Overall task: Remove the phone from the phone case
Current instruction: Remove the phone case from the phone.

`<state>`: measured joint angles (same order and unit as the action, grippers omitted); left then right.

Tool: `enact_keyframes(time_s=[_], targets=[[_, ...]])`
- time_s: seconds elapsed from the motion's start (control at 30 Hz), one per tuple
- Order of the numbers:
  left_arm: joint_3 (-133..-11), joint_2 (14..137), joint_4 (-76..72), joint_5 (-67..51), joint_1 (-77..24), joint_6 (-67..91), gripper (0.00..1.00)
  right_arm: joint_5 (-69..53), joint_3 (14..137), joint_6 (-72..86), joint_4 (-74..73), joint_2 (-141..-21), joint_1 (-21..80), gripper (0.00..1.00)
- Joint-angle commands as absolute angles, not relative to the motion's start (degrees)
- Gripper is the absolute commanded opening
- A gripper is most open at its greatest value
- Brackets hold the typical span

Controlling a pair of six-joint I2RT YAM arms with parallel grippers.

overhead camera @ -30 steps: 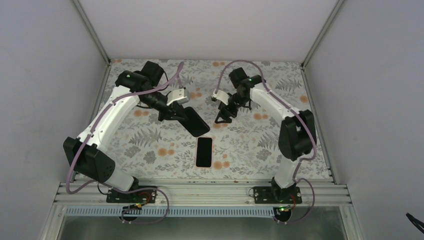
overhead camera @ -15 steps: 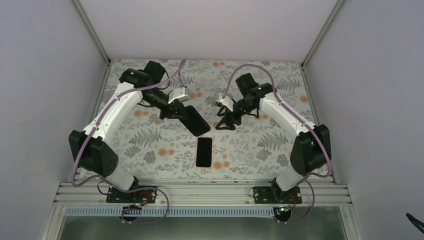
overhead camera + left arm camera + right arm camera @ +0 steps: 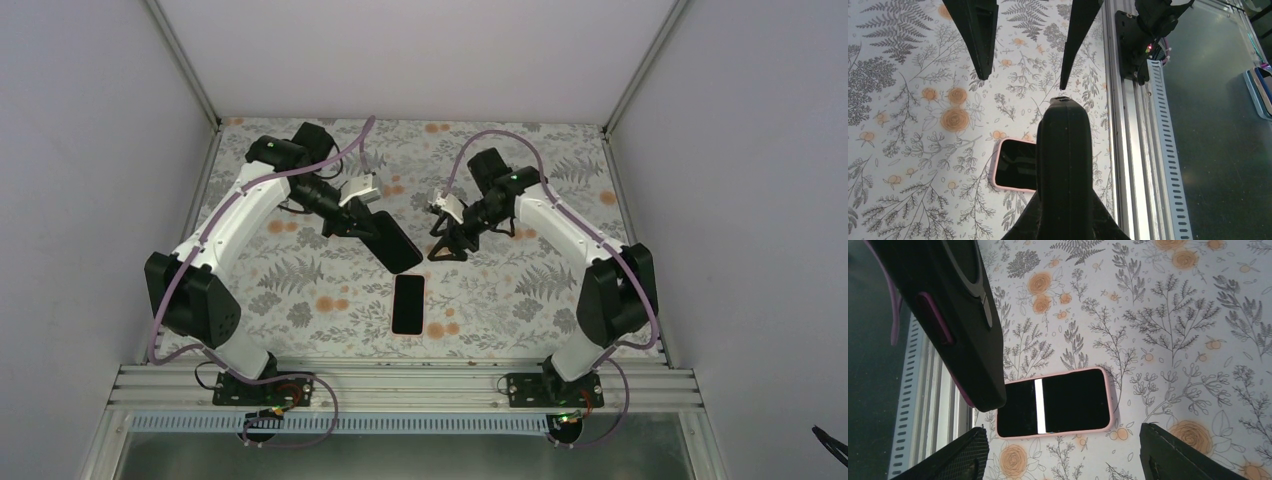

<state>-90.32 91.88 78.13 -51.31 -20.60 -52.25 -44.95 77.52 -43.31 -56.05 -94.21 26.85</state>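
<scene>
My left gripper [image 3: 352, 222] is shut on a black phone case [image 3: 393, 243] and holds it tilted above the table. In the left wrist view the case [image 3: 1065, 150] rises edge-on from between my fingers. In the right wrist view the case [image 3: 948, 315] shows its back, with a ring mark and a magenta side button. A dark-screened phone with a pink rim [image 3: 408, 303] lies flat on the floral table, below and nearer than the case. It also shows in the left wrist view [image 3: 1015, 165] and the right wrist view [image 3: 1058, 402]. My right gripper [image 3: 447, 245] is open and empty, just right of the case.
The floral table cover [image 3: 500, 290] ends at an aluminium rail [image 3: 400, 385] along the near edge. Grey enclosure walls stand at the left, right and back. The right arm's open fingers [image 3: 979, 40] hang into the top of the left wrist view.
My right gripper has moved a little nearer and higher, beside the held case, and its arm has swung outward. The left gripper still holds the case in about the same place.
</scene>
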Motion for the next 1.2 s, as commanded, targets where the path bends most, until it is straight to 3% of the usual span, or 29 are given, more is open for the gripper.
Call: enact_keyframes(time_s=[0.0,0.33,1.17], targets=[[-91.8,91.1,77.8,-55.6,-20.3,-54.1,0.02,-47.6,78.6,-44.2,-57.3,-94.8,27.9,0.75],[-91.8,90.8,77.8,-55.3,-20.4,-53.9,0.02,-48.8,80.4,-45.2,-59.8,-97.6,29.4,0.75],[-90.6,89.2,77.8,-58.8,-20.3,-54.2,0.02,-40.5,85.6,-36.5,-49.3,-98.5,28.8,0.74]])
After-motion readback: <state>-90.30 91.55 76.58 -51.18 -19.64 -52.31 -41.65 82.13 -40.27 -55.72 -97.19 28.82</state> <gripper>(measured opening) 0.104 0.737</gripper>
